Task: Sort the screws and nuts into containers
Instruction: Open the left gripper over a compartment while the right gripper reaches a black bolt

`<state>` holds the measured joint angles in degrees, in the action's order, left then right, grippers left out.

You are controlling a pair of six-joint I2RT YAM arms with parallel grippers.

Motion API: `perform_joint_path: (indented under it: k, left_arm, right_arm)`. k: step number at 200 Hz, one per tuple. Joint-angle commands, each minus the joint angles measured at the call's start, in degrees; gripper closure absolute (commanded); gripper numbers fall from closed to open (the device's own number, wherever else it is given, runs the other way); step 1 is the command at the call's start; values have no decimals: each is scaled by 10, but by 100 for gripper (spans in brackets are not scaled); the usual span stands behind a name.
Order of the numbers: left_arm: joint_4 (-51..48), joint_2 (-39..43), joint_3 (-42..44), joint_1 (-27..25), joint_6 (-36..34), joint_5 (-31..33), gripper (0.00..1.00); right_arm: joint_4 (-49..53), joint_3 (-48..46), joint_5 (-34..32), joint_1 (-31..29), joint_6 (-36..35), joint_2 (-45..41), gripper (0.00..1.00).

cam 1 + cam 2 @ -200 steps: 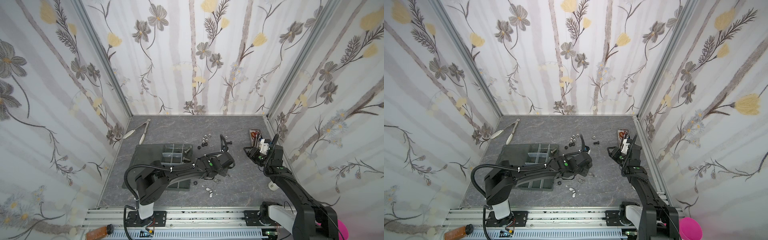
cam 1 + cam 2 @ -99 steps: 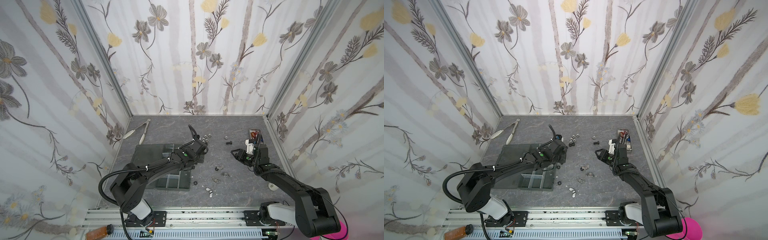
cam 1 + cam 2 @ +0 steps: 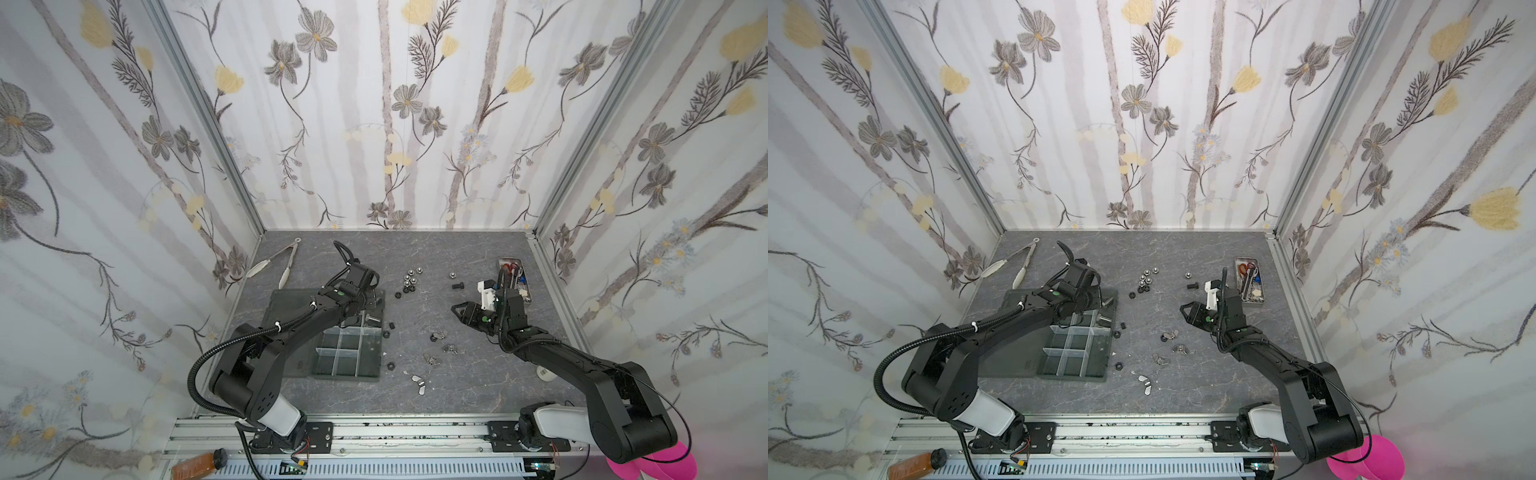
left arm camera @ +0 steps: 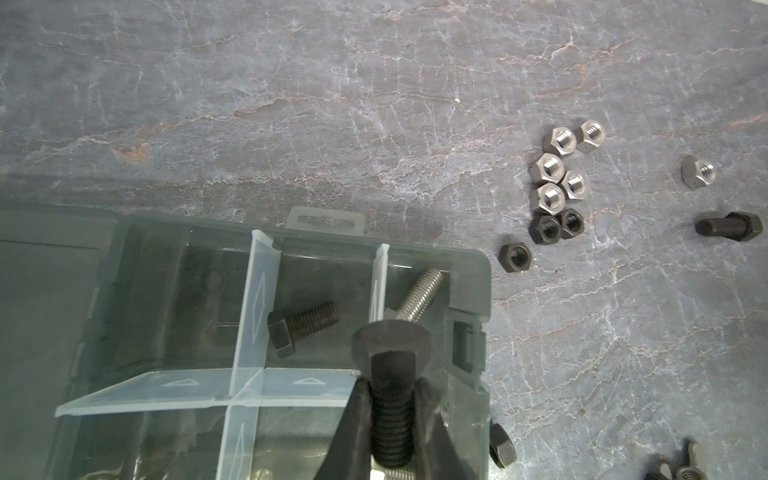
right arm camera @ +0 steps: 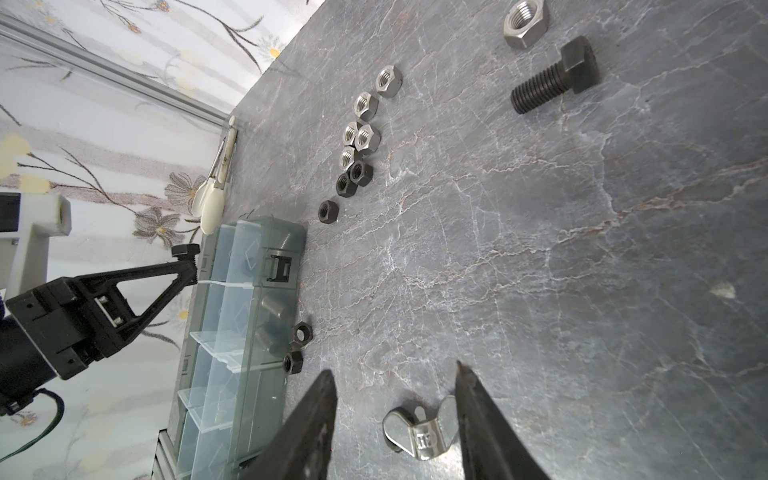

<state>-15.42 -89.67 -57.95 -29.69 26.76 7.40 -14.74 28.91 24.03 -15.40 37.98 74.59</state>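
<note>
Wing nuts (image 3: 428,389): silver, loose on table (image 3: 478,395); two nearest the rail, three more further in, between tray and right arm.
Black nut (image 3: 390,366): on table, just off tray's near right corner.
Organiser tray (image 3: 345,377): dark grey, left of centre, lid open flat to the left, clear dividers forming cells (image 3: 347,353).
Side nuts (image 5: 300,332): two black, on table just beside tray's right wall, outside it.
Right gripper (image 5: 394,370): jaws apart, nothing between them; low over table, one wing nut (image 5: 417,428) lying just beside a finger, contact can't tell.
Left gripper (image 4: 392,384): clamped on held black screw (image 4: 392,345) by the threads, hex head sticking out past the tips; hangs above tray's far right corner, screw not in a cell.
Far cells (image 4: 332,274): stored black screw (image 4: 301,328) flat in one; silver screw (image 4: 417,295) in corner cell next door, divider between them.
Hex nut cluster (image 4: 547,167): five silver, bunched and touching; black pair (image 4: 557,226) at their near end; single black nut (image 4: 515,257) a little apart, toward tray.
Lone silver nut (image 3: 452,274): right of cluster, apart from it.
Loose black screw (image 3: 458,286): flat on table, near lone silver nut.
Scissors tray (image 3: 527,300): narrow metal, against right wall.
Tongs (image 3: 289,262): on table, far left corner, behind organiser tray.
</note>
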Motion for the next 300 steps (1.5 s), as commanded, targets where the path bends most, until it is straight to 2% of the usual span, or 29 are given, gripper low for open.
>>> perform_joint_path:
  k: [1, 47, 88, 124, 158, 186, 230, 262, 300]
  left_arm:
    - [22, -5, 3, 21, -1, -7, 86]
    - [23, -23, -3, 46, 0, -12, 85]
    - [21, -41, -6, 47, 3, -16, 82]
    - [12, -47, -14, 48, 5, -19, 68]
    - [3, -31, -22, 47, 6, -19, 49]
    - [-3, 5, -21, 46, 5, -27, 37]
    - [-7, 96, 1, 43, 1, -51, 23]
    - [-18, 173, 24, 42, 1, -70, 14]
    - [-59, 256, 28, 42, -12, -70, 10]
  right_arm:
    - [-29, -1, -5, -5, -5, 7, 52]
    - [-37, 0, -2, -13, -6, 22, 52]
    - [-34, 3, -3, -14, -10, 21, 52]
    - [-26, 4, -9, -15, -14, 16, 52]
    - [11, 20, -38, -15, -19, 4, 52]
    - [77, 62, -94, -15, -42, 4, 52]
    - [158, 138, -159, -15, -76, 52, 52]
    - [162, 180, -168, -15, -55, 89, 51]
    - [129, 200, -152, -16, -9, 149, 47]
